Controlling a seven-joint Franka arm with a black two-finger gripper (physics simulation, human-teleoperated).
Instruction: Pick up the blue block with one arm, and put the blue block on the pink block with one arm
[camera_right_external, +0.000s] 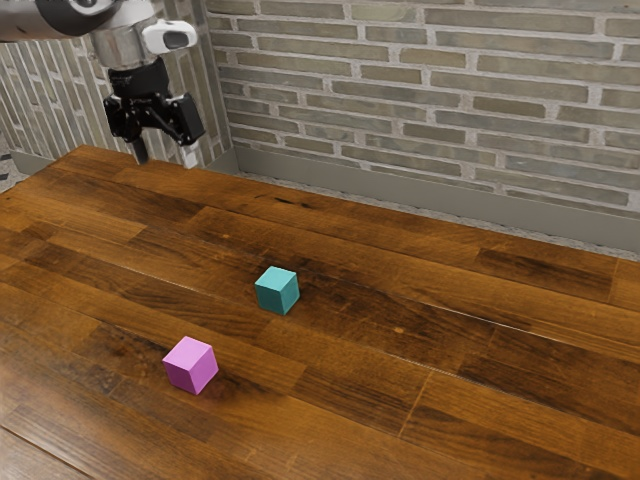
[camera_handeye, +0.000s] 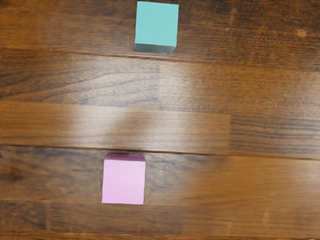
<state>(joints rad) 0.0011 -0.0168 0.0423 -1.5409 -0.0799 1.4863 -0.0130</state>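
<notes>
Blue block (camera_right_external: 277, 290) on wood table (camera_right_external: 470, 340), apart fr. pink block (camera_right_external: 190, 364)

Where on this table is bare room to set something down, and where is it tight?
Wide bare wood lies between the blue block and the brick wall, and across the table toward the exterior view's right. The only tighter spot is the strip between the blue block and the pink block, which stand apart.
</notes>
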